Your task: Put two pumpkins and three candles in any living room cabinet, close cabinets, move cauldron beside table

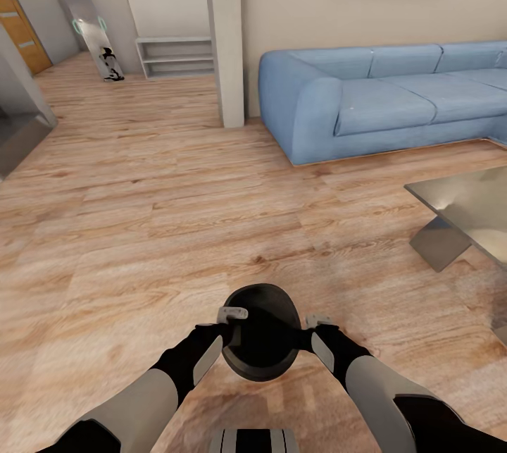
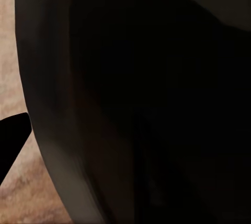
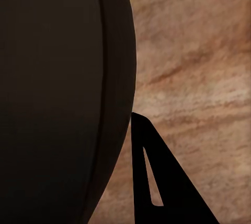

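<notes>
The glossy black cauldron [image 1: 260,333] hangs low in front of me between both arms, over the wood floor. My left gripper [image 1: 229,330] grips its left rim and my right gripper [image 1: 310,334] grips its right rim. In the left wrist view the cauldron [image 2: 146,104] is very close, with one dark fingertip [image 2: 11,138] beside its wall. The right wrist view has the cauldron [image 3: 52,104] with one fingertip [image 3: 157,182] outside it; the other finger is hidden. The low table [image 1: 472,206] with its reflective grey top stands ahead to the right, apart from the cauldron.
A blue sofa [image 1: 380,97] runs along the back right wall. A grey pillar [image 1: 227,37] stands left of it, with a low white shelf [image 1: 176,57] and a leaning snowboard [image 1: 95,30] further back. Wood floor [image 1: 141,213] stretches ahead and left.
</notes>
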Controlling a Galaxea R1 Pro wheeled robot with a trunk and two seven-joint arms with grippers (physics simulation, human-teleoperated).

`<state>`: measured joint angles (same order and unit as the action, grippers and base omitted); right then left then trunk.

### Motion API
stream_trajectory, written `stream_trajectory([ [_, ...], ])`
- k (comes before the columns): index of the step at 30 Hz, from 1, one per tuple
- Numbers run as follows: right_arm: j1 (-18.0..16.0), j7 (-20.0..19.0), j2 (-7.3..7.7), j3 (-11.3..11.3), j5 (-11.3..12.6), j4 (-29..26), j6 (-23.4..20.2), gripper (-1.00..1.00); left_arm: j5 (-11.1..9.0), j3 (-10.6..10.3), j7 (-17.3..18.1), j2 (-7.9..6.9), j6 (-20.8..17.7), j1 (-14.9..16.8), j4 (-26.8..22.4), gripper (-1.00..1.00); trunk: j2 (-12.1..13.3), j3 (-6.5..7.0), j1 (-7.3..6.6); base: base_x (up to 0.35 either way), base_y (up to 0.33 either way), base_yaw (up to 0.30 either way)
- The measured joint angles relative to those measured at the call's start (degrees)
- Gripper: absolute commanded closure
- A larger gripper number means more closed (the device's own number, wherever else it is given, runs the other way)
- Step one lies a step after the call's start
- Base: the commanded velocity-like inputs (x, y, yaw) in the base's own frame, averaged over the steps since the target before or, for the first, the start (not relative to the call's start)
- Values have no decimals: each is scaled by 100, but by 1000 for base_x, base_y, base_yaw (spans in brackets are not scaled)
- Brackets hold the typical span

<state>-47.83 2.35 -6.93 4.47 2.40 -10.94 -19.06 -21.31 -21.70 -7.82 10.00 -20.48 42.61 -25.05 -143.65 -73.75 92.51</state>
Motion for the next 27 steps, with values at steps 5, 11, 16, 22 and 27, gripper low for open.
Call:
stream_trajectory([
  [5, 5, 3, 4, 2, -71, -1, -1, 100, -13, 2, 1, 0, 0, -1, 1, 100, 2, 21, -2, 0, 0, 0],
  [11, 5, 1, 5, -48, -101, 6, -3, 100, 11, 12, -1, 0, -2, 0, -1, 100, 6, 88, -9, 0, 0, 0],
  [16, 8, 0, 5, -43, -101, 6, -3, 100, 9, 14, -1, 0, -2, 0, -1, 100, 6, 88, -9, 0, 0, 0],
  [22, 6, -6, 7, -37, -114, 5, -3, 100, 13, 15, -1, 0, -3, 0, 0, 100, 6, 88, -9, 0, 0, 0],
  [27, 8, -15, 7, -37, -127, 1, -2, 100, 21, 12, -2, 0, -3, 1, -1, 100, 8, 132, -15, 0, 0, 0],
])
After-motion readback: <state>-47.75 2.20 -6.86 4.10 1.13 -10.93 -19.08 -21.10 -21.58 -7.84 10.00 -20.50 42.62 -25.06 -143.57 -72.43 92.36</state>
